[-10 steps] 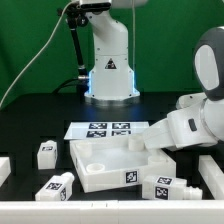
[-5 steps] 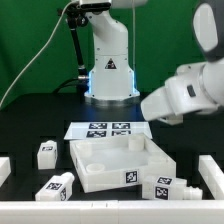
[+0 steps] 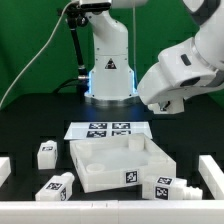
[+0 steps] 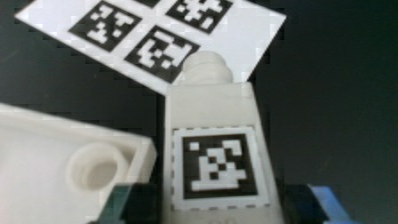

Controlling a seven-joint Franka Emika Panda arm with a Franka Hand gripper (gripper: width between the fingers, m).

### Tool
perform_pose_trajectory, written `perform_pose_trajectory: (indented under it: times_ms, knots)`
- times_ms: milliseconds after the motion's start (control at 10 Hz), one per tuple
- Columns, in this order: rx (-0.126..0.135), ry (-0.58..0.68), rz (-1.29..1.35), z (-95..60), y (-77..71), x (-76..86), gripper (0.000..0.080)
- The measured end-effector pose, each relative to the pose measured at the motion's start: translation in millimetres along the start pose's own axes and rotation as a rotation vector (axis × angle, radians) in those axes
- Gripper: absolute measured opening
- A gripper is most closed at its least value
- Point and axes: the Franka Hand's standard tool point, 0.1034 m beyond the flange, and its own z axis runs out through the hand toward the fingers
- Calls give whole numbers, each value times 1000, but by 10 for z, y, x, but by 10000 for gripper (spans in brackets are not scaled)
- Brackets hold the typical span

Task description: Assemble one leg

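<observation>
- White plastic with a black-and-white tag on its face, the leg point(image 4: 214, 140) sits between the two fingers point(image 4: 128, 205) of the tool point(image 4: 221, 208). The tool is clamped on the end nearest the wrist camera, and the narrower tip points away.
- In the exterior view the arm holds it high at the exterior view's right, well above the black desk point(image 3: 30, 115). The leg itself is hard to pick out there.
- The step in hand looks like carrying the leg to the tray-like part point(image 3: 112, 160), whose round socket point(image 4: 98, 170) shows just beside the leg in the wrist view.
- To do it well, line the tip up over the socket before descending and keep the leg's axis straight. Lower slowly, with the grip firm so the leg cannot twist.
- The marker board point(image 3: 108, 129) lies behind the tray and shows past the leg's tip in the wrist view. It should be no obstacle at this height.
- Loose legs lie around the tray: two point(image 3: 45, 153) point(image 3: 57, 186) at the exterior view's left and one point(image 3: 163, 186) near its front right corner.
- The tray's raised rim is the likeliest snag, and the front-right leg would crowd a low approach.
</observation>
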Motion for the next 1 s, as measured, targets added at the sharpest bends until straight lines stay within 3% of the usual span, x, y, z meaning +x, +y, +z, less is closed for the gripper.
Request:
perform_pose_trajectory:
  times_ms: [100,200,300,400,500,600,1000]
  knots:
    - [2,60,6,-18,38,-32,284]
    - [40,78,40,-67,157,-171,284]
    - [56,95,80,-127,304,-296,284]
    - [99,116,126,-139,417,-397,284]
    - [100,173,159,-142,554,-453,284]
    - [76,256,168,-144,597,-460,284]
    - [26,514,173,-186,634,-386,284]
